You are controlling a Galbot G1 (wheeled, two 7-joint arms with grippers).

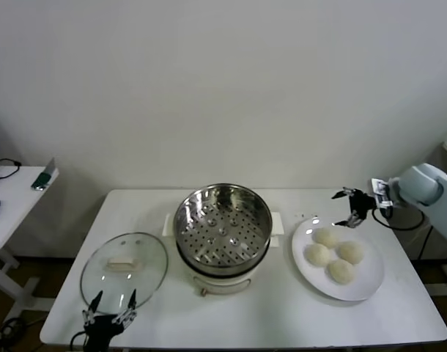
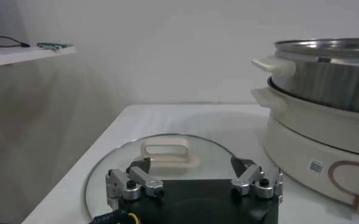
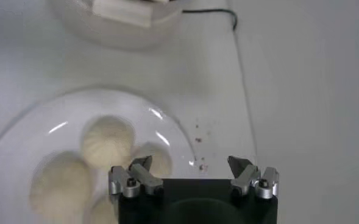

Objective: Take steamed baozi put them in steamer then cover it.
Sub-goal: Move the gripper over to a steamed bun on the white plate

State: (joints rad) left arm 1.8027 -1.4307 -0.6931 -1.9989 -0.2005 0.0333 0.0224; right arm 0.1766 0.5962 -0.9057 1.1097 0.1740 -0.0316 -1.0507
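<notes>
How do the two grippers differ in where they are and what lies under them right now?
The left gripper sits low at the table's near edge, over the rim of the glass lid; the right gripper is at the table's far right side, above the back rim of the white plate. The left faces the lid's handle and the steamer; the right looks down on four baozi. Both are open and hold nothing.

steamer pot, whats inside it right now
Inside the steamer only its perforated steel tray shows; no baozi on it. All four baozi sit on the white plate. What lies beneath the tray is hidden.
</notes>
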